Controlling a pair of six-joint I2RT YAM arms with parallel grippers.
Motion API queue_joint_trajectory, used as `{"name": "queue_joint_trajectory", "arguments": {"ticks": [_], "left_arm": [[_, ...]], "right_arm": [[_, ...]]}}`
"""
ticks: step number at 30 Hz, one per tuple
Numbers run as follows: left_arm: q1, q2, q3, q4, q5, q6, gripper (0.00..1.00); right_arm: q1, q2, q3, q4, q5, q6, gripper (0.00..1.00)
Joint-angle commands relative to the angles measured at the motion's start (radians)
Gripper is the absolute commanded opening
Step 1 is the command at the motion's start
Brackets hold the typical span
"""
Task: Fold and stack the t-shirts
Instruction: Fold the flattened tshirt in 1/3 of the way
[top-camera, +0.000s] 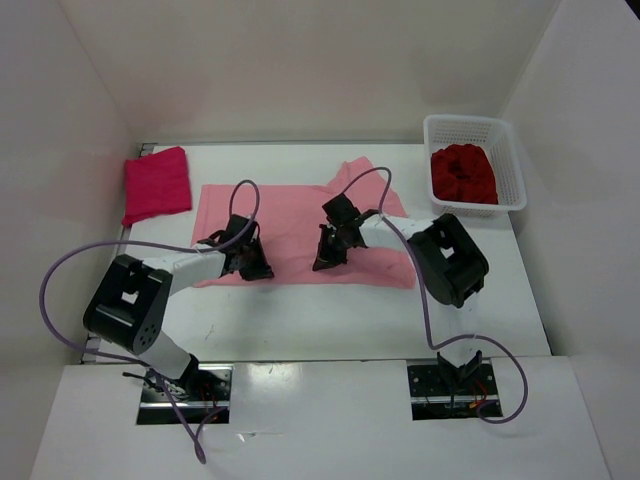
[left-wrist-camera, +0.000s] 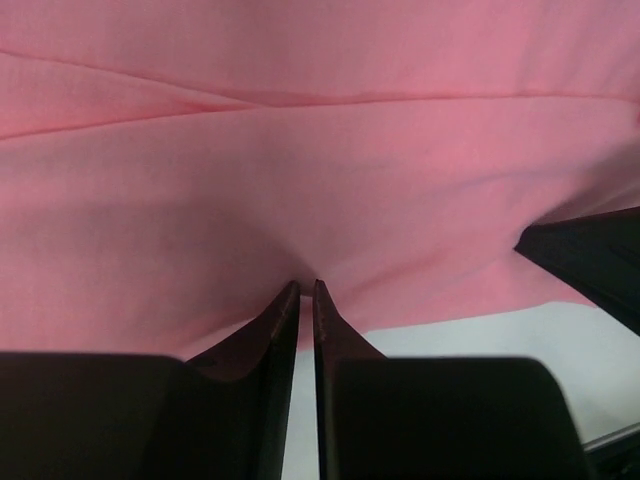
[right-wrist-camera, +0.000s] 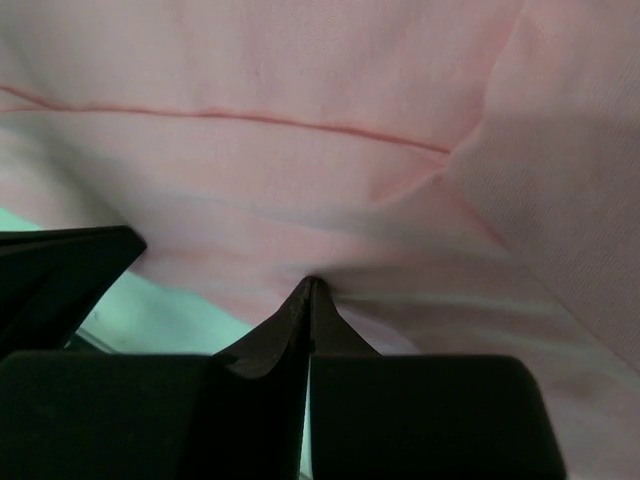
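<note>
Both pairs of jaws are pinched nearly together on the near edge of the salmon pink t-shirt (top-camera: 290, 215), which lies spread flat across the middle of the table (top-camera: 330, 320). The left gripper (top-camera: 256, 270) grips the hem near its left end, its forearm reaching in from the near left with the wrist tipped down. The right gripper (top-camera: 325, 264) nips the hem further right, its forearm stretching leftward from a bent elbow. A folded magenta-red t-shirt (top-camera: 157, 183) rests at the far left. A dark crimson t-shirt (top-camera: 463, 172) sits bunched in a white mesh basket (top-camera: 475, 122) at the far right.
</note>
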Motion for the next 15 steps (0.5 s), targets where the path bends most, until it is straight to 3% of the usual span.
{"name": "queue_joint_trajectory", "arguments": {"ticks": [1, 5, 15], "left_arm": [[0.010, -0.014, -0.085, -0.032, -0.015, -0.042, 0.18], [0.033, -0.037, -0.140, -0.053, 0.064, -0.079, 0.18], [0.033, -0.356, -0.340, -0.170, 0.150, -0.158, 0.18]], "right_arm": [[-0.005, 0.003, -0.074, 0.028, 0.056, -0.018, 0.00], [0.005, 0.003, -0.119, 0.007, 0.065, -0.043, 0.00], [0.032, -0.161, -0.329, -0.045, 0.015, -0.043, 0.00]]}}
